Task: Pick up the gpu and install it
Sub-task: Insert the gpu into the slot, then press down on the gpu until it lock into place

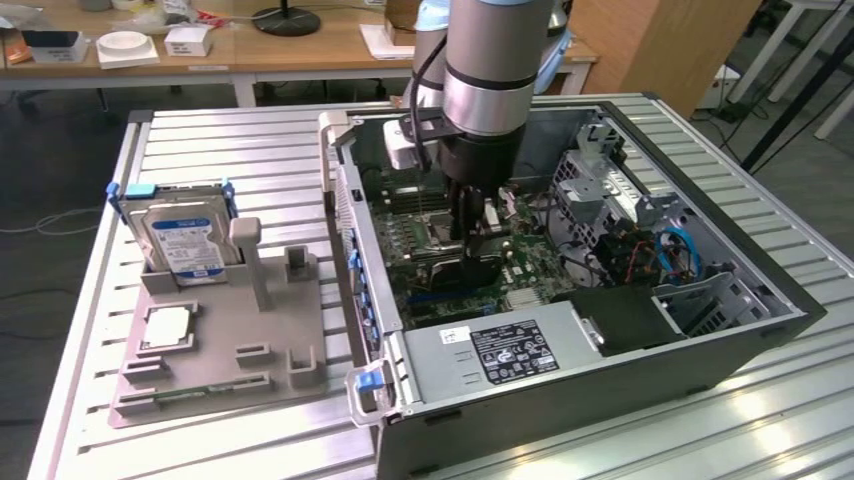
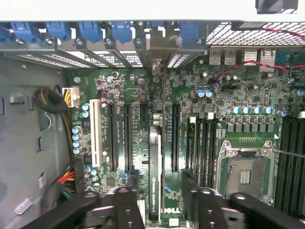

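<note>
The gpu (image 2: 154, 181) stands on edge in one of the long expansion slots of the motherboard (image 2: 238, 95). It is a thin black card seen from above, with its end towards the row of blue-clipped bracket openings in the case wall. It sits upright and in line with the bare black slots (image 2: 127, 138) beside it, so it looks seated rather than merely resting there, though how deep it sits cannot be told. The gripper (image 2: 161, 179) hangs straight over the card with its jaws spread wide, one dark finger on each side of the card's top edge and neither visibly touching it. It pinches nothing. That straddling stance suits a card this slim, which can only be held across its flat faces. In the exterior view the arm reaches straight down into the open computer case (image 1: 747, 300), which lies on its side on the ribbed metal table (image 1: 240, 150) so that the slots face up towards the gripper (image 1: 467, 225). Just beside the case, on the exterior view's left, a grey fixture (image 1: 220, 375) props up the hard drive (image 1: 184, 240) and cradles a processor chip (image 1: 167, 328) and the memory stick (image 1: 174, 395), each kept apart and easy to reach.
</note>
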You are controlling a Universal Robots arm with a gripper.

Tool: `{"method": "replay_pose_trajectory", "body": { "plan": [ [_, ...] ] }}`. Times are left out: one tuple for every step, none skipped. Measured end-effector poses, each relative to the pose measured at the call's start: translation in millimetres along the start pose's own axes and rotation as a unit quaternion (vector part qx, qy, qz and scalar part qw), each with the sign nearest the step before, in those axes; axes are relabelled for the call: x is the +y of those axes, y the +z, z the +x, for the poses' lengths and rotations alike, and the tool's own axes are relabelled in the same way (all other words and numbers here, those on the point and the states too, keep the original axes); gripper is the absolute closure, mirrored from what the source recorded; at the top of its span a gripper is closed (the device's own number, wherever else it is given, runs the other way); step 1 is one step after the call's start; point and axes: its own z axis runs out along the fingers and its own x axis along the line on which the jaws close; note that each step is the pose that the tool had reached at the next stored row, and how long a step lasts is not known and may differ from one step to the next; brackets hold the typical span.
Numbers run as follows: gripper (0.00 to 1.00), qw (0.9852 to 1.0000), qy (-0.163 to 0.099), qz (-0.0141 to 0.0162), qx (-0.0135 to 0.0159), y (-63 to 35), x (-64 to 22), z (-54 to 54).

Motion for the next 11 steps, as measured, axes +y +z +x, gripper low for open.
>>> {"method": "replay_pose_trajectory", "body": {
  "plan": [
    [0.57,1.0000,0.000,0.0000,0.0000,0.0,0.0,0.0],
    [0.63,1.0000,0.000,0.0000,0.0000,0.0,0.0,0.0],
    [0.63,1.0000,0.000,0.0000,0.0001,-0.1,0.0,0.0],
    [0.69,1.0000,0.000,0.0000,0.0001,-0.1,0.0,0.0],
    [0.75,1.0000,0.000,-0.0001,0.0001,-0.1,0.0,0.0],
    [0.75,1.0000,0.000,-0.0001,0.0001,-0.1,0.0,0.0],
    [0.80,1.0000,0.000,-0.0001,0.0001,-0.1,0.0,0.0],
    [0.86,1.0000,0.000,-0.0001,0.0001,-0.1,0.0,0.0],
    [0.86,1.0000,0.000,-0.0001,0.0000,0.0,0.0,0.0],
    [0.89,1.0000,0.000,-0.0001,0.0000,-0.1,0.0,0.0],
    [0.89,1.0000,0.000,-0.0001,0.0001,0.0,0.0,0.0]
  ]
}}
